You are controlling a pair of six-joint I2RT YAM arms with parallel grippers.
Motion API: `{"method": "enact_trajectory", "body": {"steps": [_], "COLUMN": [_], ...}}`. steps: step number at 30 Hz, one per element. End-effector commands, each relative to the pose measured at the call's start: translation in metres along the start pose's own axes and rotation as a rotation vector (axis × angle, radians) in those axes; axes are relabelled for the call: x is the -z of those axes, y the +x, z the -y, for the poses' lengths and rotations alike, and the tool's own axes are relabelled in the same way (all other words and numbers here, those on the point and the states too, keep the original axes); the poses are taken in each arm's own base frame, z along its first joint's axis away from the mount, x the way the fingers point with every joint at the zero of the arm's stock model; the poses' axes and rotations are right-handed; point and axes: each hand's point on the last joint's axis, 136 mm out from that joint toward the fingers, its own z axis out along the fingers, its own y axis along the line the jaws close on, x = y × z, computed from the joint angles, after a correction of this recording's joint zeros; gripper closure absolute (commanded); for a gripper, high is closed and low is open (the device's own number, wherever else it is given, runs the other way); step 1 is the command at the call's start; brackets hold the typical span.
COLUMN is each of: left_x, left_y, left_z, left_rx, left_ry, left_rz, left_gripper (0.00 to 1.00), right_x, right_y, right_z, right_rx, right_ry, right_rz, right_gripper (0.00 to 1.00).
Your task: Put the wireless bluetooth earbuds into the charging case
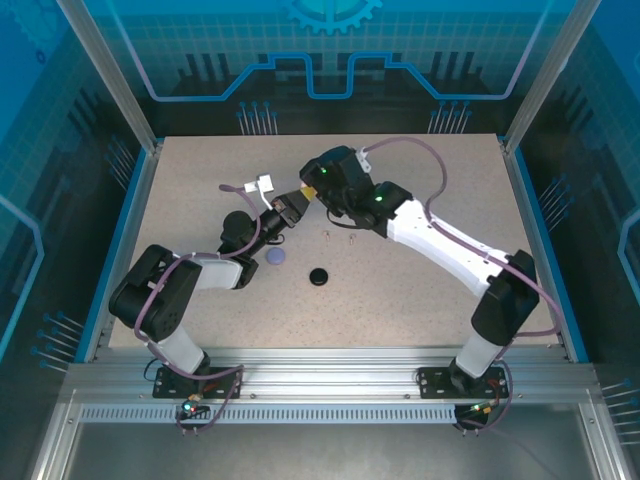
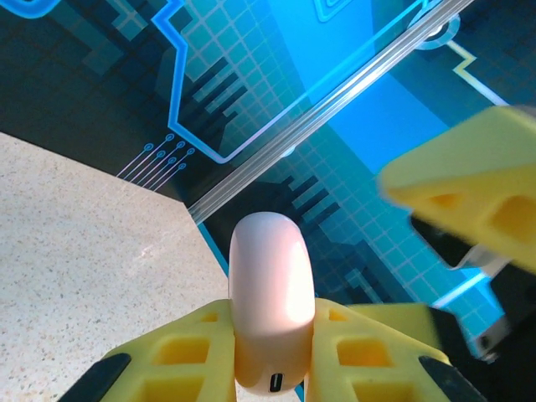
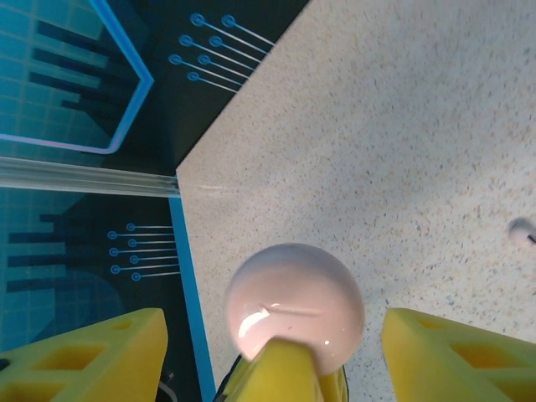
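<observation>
The left hand (image 2: 272,339) clamps a pale pink, rounded plastic charging case (image 2: 270,285) edge-on between its yellow fingers. The right hand (image 3: 275,356) stands open, one finger on either side of that case, clear of it. Two tiny earbuds (image 1: 328,233) lie on the speckled bench (image 1: 430,300) near the case.

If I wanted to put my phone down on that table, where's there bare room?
The table is bare in its far right corner beyond the right arm, and between the black case and the near edge. The middle is crowded: left fingers grip the pink case, right fingers flank it, lavender case and earbuds nearby.
</observation>
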Motion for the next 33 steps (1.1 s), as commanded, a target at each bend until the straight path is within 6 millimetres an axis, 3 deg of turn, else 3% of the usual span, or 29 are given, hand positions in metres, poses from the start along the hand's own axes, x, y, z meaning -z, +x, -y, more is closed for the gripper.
{"method": "enact_trajectory", "body": {"steps": [1,9,18,24,33], "left_x": [0.001,-0.008,-0.025,-0.036,-0.039], "left_y": [0.0,-0.004,-0.016,-0.024,-0.028], "left_z": [0.002,0.009,0.027,0.04,0.052], "left_rx": [0.002,0.0,-0.038,-0.078,-0.099], "left_ry": [0.003,0.022,0.073,0.087,0.109], "left_rz": [-0.032,-0.173,-0.298,-0.349,-0.382], "left_gripper": [0.99,1.0,1.0,1.0,1.0], "right_x": [0.026,0.036,0.032,0.018,-0.01], "right_y": [-0.033,-0.067,-0.053,-0.037,-0.039], "right_z": [0.009,0.042,0.018,0.002,0.005], "right_rx": [0.093,0.341,0.67,0.73,0.711], "right_ry": [0.004,-0.103,-0.417,-0.525,-0.504], "right_rz": [0.084,0.081,-0.126,-0.228,-0.237], "right_gripper": [0.31,0.3,0.3,0.33,0.36]}}
